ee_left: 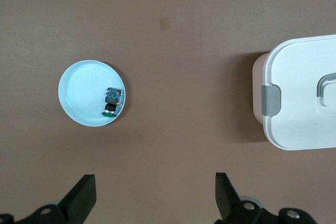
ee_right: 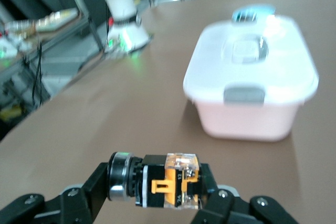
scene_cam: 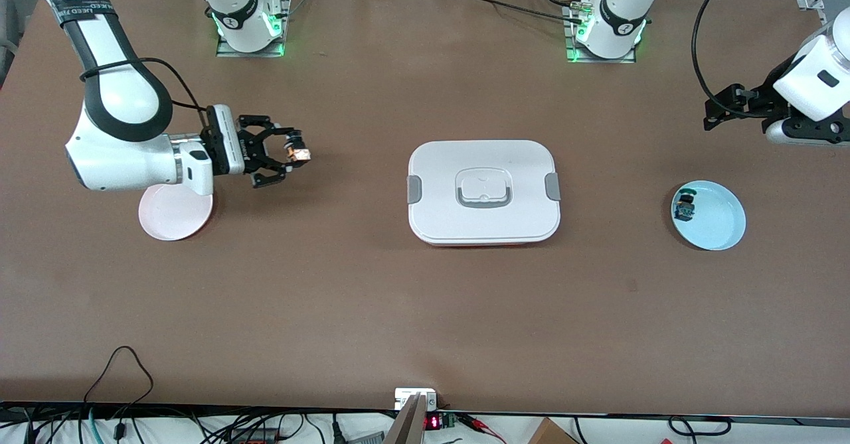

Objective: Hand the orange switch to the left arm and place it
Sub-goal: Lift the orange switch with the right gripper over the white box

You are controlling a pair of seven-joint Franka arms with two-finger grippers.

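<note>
Right tool (scene_cam: 290,155) clamps the orange switch (scene_cam: 297,151), up in the air over the counter (scene_cam: 372,311) near the right arm's end, beside the pink plate (scene_cam: 174,215). Box (scene_cam: 484,192) sits mid-counter. Left tool (ee_left: 155,195) hangs wide, holding nothing, near the blue plate (scene_cam: 717,222) at the left arm's end.

Cut off by the front view's edge: most of the left arm (scene_cam: 813,79), with its gripper's fingers still in sight. Half covered by the right arm (scene_cam: 119,145): the pink plate (scene_cam: 174,217). Too small to make out in detail: the switch with teal parts (scene_cam: 684,206) in the blue plate (scene_cam: 720,225); blurred in the right wrist view: the box (ee_right: 252,77).
</note>
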